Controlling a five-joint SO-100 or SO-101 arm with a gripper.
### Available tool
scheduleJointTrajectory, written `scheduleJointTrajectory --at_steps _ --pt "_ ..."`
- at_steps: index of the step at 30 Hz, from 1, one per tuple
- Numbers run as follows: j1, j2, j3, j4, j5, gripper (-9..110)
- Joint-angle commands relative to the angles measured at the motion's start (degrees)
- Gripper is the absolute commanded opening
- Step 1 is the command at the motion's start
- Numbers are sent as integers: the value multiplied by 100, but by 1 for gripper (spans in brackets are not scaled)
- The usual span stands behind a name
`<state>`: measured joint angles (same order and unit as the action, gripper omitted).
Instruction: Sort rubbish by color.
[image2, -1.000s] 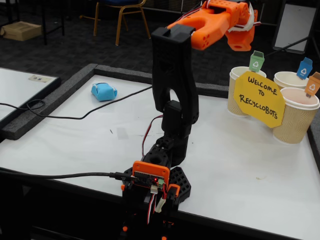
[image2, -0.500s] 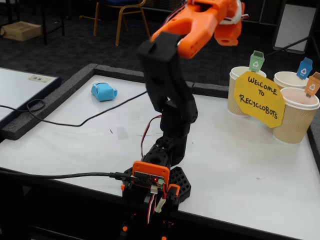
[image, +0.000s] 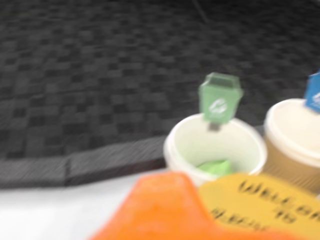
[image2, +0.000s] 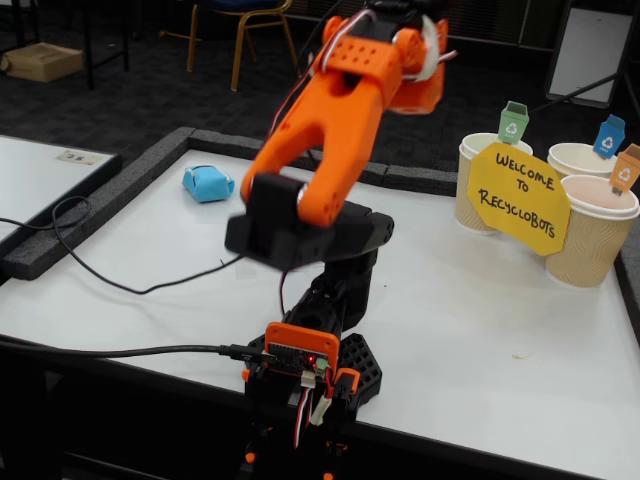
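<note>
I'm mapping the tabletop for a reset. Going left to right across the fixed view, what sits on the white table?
Blue lump → arm → green-tag cup → yellow sign → orange-tag cup.

White table (image2: 480, 330): blue lump (image2: 208, 183), cups (image2: 592, 240).

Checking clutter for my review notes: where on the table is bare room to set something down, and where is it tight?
In the fixed view, free patches lie between the arm's base and the yellow sign, and along the near right table edge. Left of the base a black cable crosses, with the light blue lump behind. The paper cups crowd the far right corner.
</note>
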<state>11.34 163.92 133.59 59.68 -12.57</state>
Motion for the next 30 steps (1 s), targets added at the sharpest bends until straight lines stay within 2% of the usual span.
scheduleJointTrajectory --at_steps 1,7,14,21,26,30 --pt "-519 773 272 237 -105 0" --pt "-1529 1775 1195 773 -105 0" --pt "-3331 1784 1002 1380 -167 0" --pt "-4289 1723 1099 1644 -694 0" --pt "-4896 483 571 1828 -703 0" --pt "-4913 -1037 -387 1802 -703 0"
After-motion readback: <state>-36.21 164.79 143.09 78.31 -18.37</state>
